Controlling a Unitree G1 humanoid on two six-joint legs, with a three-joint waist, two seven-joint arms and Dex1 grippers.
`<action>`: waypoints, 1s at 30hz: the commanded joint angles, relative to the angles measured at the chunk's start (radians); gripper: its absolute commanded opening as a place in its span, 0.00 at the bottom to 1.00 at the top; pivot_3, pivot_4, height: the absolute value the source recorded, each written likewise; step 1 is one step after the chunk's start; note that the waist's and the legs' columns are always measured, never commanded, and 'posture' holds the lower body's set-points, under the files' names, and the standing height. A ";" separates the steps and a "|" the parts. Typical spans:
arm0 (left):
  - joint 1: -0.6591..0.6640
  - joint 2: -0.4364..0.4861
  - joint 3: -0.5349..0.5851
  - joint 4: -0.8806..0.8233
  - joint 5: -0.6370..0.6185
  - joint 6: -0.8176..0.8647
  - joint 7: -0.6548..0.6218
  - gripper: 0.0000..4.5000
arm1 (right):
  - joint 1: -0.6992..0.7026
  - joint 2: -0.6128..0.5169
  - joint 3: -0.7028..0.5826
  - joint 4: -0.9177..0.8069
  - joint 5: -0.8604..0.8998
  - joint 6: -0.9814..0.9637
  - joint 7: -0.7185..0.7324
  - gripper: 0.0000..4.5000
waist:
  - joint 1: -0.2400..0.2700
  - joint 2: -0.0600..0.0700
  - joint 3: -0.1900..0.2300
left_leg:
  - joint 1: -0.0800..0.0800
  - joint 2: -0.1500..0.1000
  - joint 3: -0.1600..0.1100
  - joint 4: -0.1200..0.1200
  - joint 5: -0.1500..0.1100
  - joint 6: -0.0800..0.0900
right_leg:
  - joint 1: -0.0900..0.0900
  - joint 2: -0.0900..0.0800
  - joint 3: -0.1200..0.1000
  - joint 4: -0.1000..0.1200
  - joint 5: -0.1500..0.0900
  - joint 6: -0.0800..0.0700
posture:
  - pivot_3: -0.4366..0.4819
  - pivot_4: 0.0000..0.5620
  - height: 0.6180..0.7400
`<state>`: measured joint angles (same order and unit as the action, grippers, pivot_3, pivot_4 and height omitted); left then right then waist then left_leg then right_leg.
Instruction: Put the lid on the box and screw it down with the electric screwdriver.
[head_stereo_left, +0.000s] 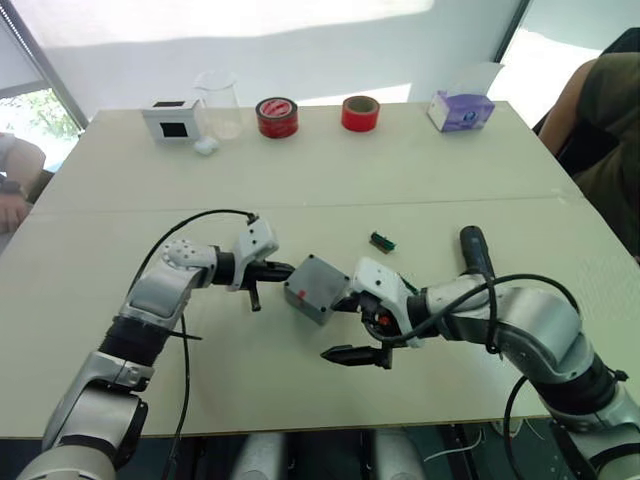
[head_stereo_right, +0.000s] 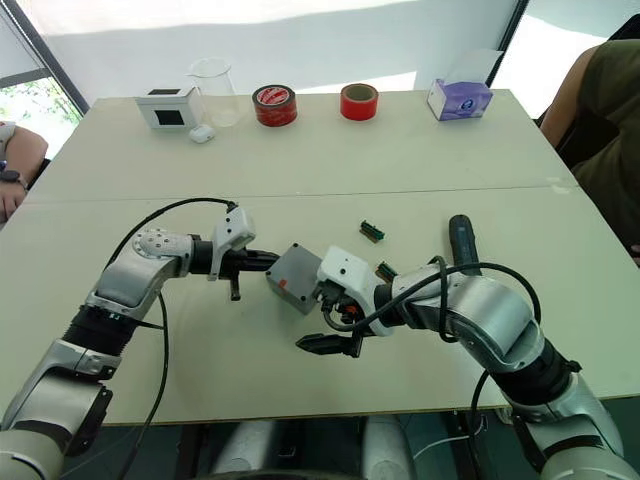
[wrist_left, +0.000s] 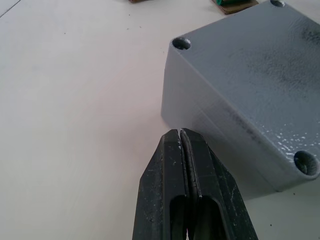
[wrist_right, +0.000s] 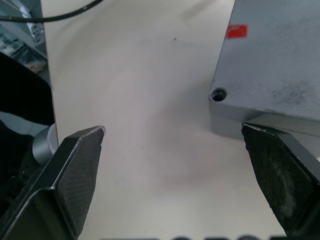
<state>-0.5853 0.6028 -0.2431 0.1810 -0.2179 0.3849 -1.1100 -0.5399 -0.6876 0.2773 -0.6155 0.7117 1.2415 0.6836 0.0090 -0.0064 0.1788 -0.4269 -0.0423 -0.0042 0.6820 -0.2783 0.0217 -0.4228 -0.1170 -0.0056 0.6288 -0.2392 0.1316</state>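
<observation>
While both arms are reaching in over the table, the box is sitting betw. the two grippers, lid already on top w/ corner screw holes showing and a small red mark on the grey face. The left gripper is sitting just beside the box's left side, fingers pressed together, tips right at the box's lower wall near a corner; can't tell if they're actually touching it. The right gripper is sitting at the box's right, jaws spread wide apart: one finger is lying against or just under the box edge below a screw hole, the other finger is hanging over bare table on the near side, well clear of the box.

The electric screwdriver is lying flat on the table out beyond the right forearm, apart from the right gripper, nothing gripping it. A small green part is lying on the far side of the right gripper, near the box but not touching.

Room: the near table edge is running well behind both grippers. Bare tabletop is stretching on the far side of the grippers up to the far edge, where a white box, clear beaker, two red tape rolls and a purple tissue box are lined up, well apart from both grippers.
</observation>
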 joint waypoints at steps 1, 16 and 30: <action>0.035 0.052 0.049 -0.055 0.002 0.010 0.004 0.00 | -0.008 -0.040 -0.072 -0.044 0.023 -0.007 0.020 0.99 | -0.002 0.000 0.000 | 0.000 0.000 0.000 0.000 0.000 0.000 | 0.000 0.000 0.000 0.000 0.000 0.000 | 0.48 0.27 1.00; 0.301 0.128 0.111 -0.450 -0.122 0.253 0.060 0.00 | -0.108 -0.133 0.107 0.295 -0.323 -0.466 0.246 0.99 | -0.002 0.000 0.000 | 0.000 0.001 0.001 0.000 0.000 0.000 | 0.000 0.000 0.000 0.000 0.000 0.000 | 0.48 0.27 1.00; 0.207 0.042 0.073 -0.354 -0.084 0.204 0.113 0.00 | -0.039 -0.055 0.134 0.219 -0.341 -0.412 0.288 0.99 | 0.002 0.000 0.000 | 0.000 0.000 0.000 0.001 0.000 0.000 | 0.000 0.000 0.000 0.001 0.000 0.000 | 0.48 0.27 1.00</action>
<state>-0.3456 0.6469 -0.1818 -0.1830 -0.3053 0.6198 -0.9994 -0.5904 -0.7548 0.4328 -0.3216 0.3441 0.8055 0.9692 0.0109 -0.0063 0.1790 -0.4266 -0.0419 -0.0040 0.6826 -0.2780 0.0211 -0.4230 -0.1172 -0.0055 0.6296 -0.2393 0.1315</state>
